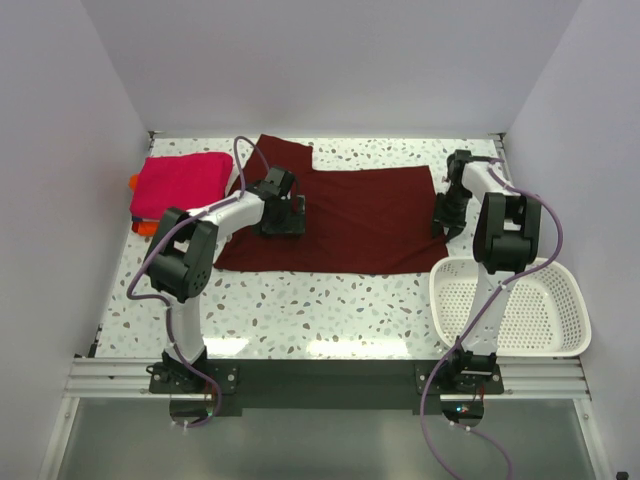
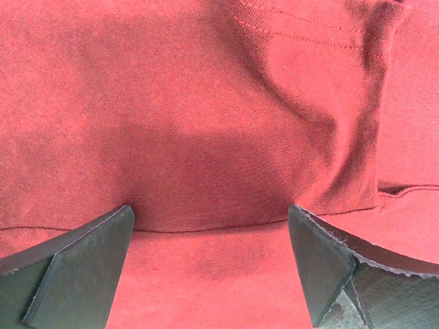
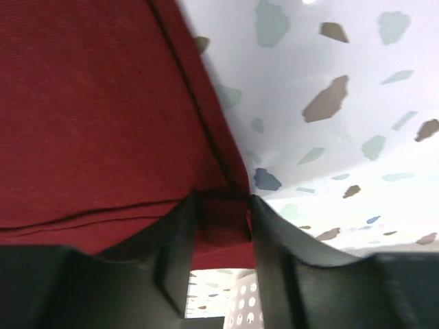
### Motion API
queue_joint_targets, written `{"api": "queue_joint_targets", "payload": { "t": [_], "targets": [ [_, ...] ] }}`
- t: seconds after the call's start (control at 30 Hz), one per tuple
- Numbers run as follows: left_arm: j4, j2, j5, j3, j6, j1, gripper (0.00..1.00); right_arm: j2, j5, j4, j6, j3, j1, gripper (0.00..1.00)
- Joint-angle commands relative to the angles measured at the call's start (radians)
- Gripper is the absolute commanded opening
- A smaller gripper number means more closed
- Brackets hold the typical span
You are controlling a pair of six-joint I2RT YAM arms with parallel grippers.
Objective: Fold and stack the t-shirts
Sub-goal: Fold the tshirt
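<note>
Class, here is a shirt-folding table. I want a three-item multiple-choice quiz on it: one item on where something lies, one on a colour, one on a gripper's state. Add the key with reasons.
1. Where is the white basket?
A. Far left corner
B. Near right part of the table
C. Middle of the far edge

2. What colour is the top folded shirt in the left stack?
A. Blue
B. Green
C. Magenta-pink

3. How is the left gripper?
A. Open above the maroon t-shirt
B. Shut on the basket
C. Shut on a folded shirt

Key:
1 B, it sits beside the right arm's base.
2 C, pink lies over an orange shirt.
3 A, its wrist view shows the fingers wide apart with only maroon cloth below.
</note>
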Motion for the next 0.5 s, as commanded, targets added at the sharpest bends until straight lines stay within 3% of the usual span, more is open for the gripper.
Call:
{"api": "queue_joint_targets", "payload": {
  "t": [0.0, 0.17, 0.27, 0.3, 0.47],
  "targets": [
    [-0.016, 0.035, 0.010, -0.045, -0.017, 0.022, 1.00, -0.059, -0.062, 0.011, 0.007, -0.002, 0.001, 0.38],
    [-0.013, 0.033, 0.008, -0.057, -0.023, 0.022, 1.00, -0.071, -0.059, -0.002, -0.001, -0.003, 0.000, 0.27],
    [-0.028, 0.039, -0.016, -0.065, -0.037, 0.025, 1.00, -0.065, -0.047, -0.009, -0.003, 0.020, 0.000, 0.13],
    [-0.033, 0.041, -0.026, -0.069, -0.045, 0.027, 1.00, -0.064, -0.037, -0.017, -0.004, 0.029, 0.000, 0.01],
    [-0.054, 0.019, -0.113, -0.089, -0.099, 0.045, 1.00, -0.067, -0.028, -0.031, -0.007, 0.064, 0.000, 0.00]
  ]
}}
